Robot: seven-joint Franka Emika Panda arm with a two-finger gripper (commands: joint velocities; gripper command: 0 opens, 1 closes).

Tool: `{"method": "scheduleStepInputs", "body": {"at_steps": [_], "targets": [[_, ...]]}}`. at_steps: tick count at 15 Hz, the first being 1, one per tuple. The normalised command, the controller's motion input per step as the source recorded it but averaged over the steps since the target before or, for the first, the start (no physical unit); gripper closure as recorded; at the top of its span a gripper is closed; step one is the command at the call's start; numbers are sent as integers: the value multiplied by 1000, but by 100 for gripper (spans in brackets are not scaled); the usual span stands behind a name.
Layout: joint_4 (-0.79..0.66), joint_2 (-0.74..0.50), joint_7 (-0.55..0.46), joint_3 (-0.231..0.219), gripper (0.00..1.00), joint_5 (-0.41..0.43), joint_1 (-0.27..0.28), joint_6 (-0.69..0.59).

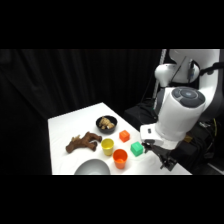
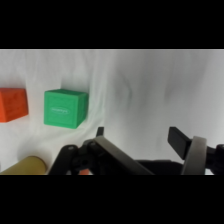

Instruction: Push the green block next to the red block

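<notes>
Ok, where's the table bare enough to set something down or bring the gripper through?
Bare: the far-left corner behind the brown toy and dark bowl. Crowded: the near middle, where yellow cup, orange cup, red block and green block cluster, gripper beside them.

**What I can't make out from either camera**

From the side, my gripper's fingers are just dark shapes below my own wrist housing, but the wrist view shows them clear of the green block (image 1: 136, 148). The grey bowl (image 1: 92, 168) is chopped off by the bottom edge. Whatever sits in the dark bowl (image 1: 106, 123) is just a tan blur, and the brown thing (image 1: 83, 143) is too fuzzy to name.

In the wrist view the red block (image 2: 13, 104) runs off the left edge, and a yellowish rounded shape (image 2: 27, 165) pokes in at the bottom left, mostly cut off.
</notes>
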Motion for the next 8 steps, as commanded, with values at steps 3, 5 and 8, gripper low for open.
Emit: {"method": "scheduleStepInputs", "body": {"at_steps": [3, 5, 8], "targets": [[81, 180, 157, -184, 0, -121, 209, 194], [61, 97, 122, -164, 0, -73, 176, 161], [43, 54, 39, -115, 0, -14, 114, 64]]}}
